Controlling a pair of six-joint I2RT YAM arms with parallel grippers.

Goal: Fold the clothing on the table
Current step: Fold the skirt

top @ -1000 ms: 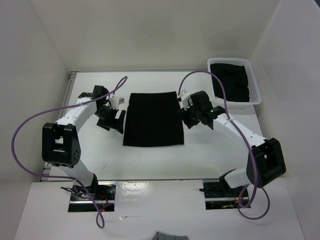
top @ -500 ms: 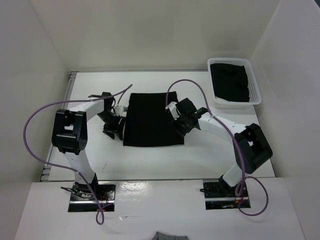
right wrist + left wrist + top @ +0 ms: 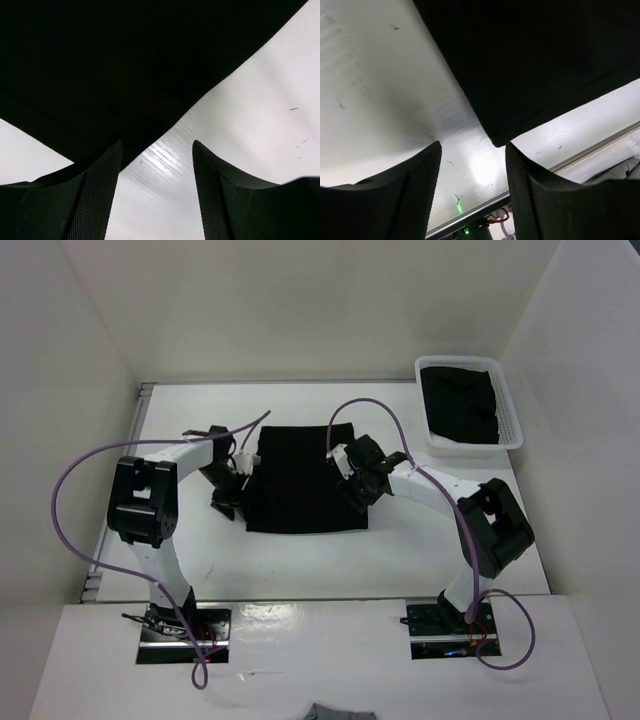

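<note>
The clothing point(image 3: 300, 485) is a plain black piece of soft fabric, spread flat in a rough rectangle with no marks that we can make out. It lies near the middle of the white bench point(image 3: 400, 550), its long sides running away from the arm bases.

From the left wrist we see one corner of the cloth point(image 3: 530, 65) pointing down into the gap between the left jaws. The two dark fingers point(image 3: 405, 195) stand apart with bare bench between them, and they grip nothing. From the right wrist, the cloth's edge point(image 3: 125, 65) slants across the view just above the right jaws. It reaches the tip of one finger point(image 3: 90, 200), and again white bench shows in the gap. These jaws are also partly spread and hold nothing.

From above, the left arm point(image 3: 175, 453) rises from its base, bends at a black elbow and reaches right to the garment's left edge. The right arm point(image 3: 435, 485) mirrors it, reaching left to the garment's right edge. A white basket point(image 3: 512, 420) of dark fabric sits at the far right corner, well apart.
</note>
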